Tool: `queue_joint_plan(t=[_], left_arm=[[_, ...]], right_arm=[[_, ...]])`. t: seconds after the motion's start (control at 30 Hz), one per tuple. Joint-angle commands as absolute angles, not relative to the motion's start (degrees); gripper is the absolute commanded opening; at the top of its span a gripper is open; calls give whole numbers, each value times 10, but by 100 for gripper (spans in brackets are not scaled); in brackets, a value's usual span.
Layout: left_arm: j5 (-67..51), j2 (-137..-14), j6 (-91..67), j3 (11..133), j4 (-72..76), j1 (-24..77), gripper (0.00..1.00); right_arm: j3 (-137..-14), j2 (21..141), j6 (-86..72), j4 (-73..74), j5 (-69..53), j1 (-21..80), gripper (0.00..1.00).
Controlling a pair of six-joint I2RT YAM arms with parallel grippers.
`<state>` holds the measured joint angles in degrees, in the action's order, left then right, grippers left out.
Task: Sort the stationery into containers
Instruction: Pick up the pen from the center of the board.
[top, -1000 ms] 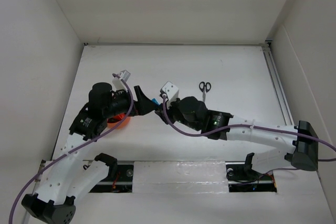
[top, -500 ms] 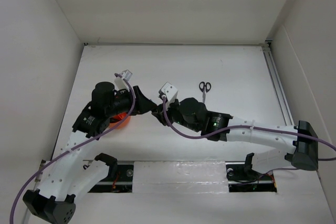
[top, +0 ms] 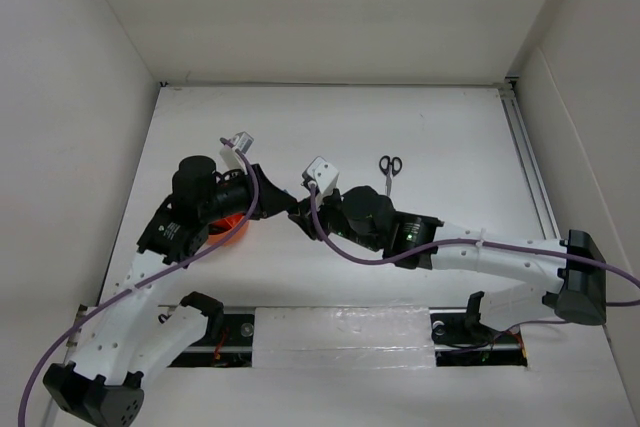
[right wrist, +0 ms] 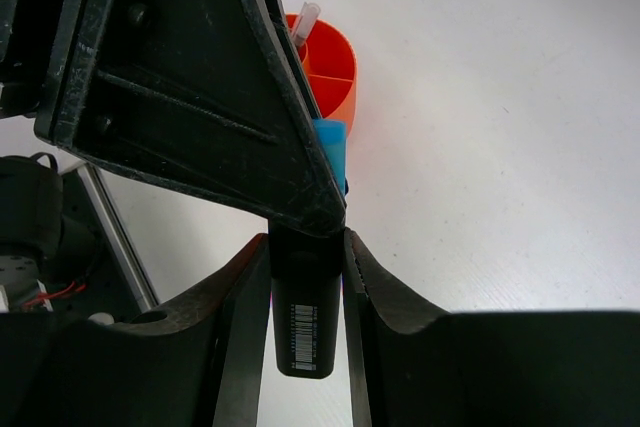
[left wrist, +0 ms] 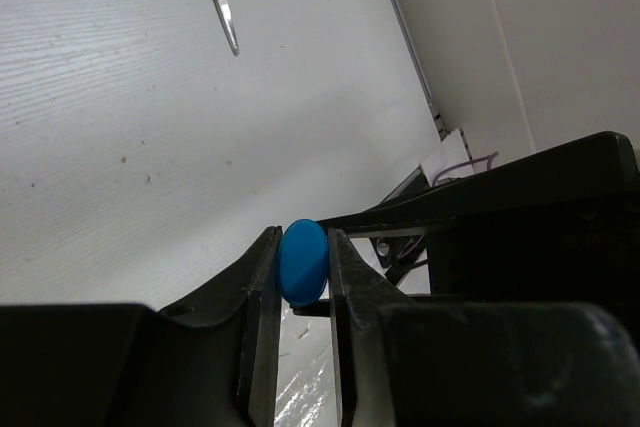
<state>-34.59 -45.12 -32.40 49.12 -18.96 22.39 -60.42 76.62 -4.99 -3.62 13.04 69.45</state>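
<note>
White tabletop [top: 430, 127], black-bodied highlighter [right wrist: 305, 317], blue cap [left wrist: 302, 262], barcode label [right wrist: 303, 339]

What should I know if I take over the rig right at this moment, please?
Left gripper: jaws shut on the cap end of the blue highlighter.
Right gripper: jaws shut on its black body, above the table.
Orange cup: by the left arm, one pale pen-like item in it.
Scissors: on the table, untouched.
Left to do: finish the handover, cup the highlighter, then the scissors.
</note>
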Motion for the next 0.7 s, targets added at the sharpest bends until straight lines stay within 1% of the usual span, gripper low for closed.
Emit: queue_joint_plan(t=[0.0, 0.03, 0.07, 0.1, 0.13, 0.2, 0.23, 0.3, 0.53, 0.6, 0.67], left_arm=[[-366, -447, -314, 484, -172, 222, 0], [-337, -440, -314, 492, -179, 222, 0], [-322, -439, -314, 492, -185, 222, 0], [-304, -432, -314, 504, -198, 222, 0], [-285, -424, -314, 504, -205, 222, 0], [-250, -418, -314, 520, -210, 222, 0], [-240, -417, -314, 520, -219, 222, 0], [-235, -417, -308, 527, -224, 222, 0], [-224, -423, -314, 527, -212, 222, 0], [-208, -429, -314, 533, -212, 222, 0], [-189, -429, -314, 540, -223, 222, 0]], right_arm=[[-630, 752, -61, -95, 127, 698, 0], [-630, 752, -61, -95, 136, 698, 0], [-625, 752, -61, -95, 136, 698, 4], [-625, 752, -61, -95, 143, 698, 24], [-620, 752, -61, -100, 143, 698, 34], [-613, 752, -61, -105, 157, 698, 46], [-605, 745, -61, -105, 157, 698, 55], [-599, 739, -61, -112, 163, 698, 62], [-581, 715, -61, -112, 173, 698, 73], [-568, 701, -61, -112, 173, 698, 78], [-561, 694, -61, -112, 173, 698, 79]])
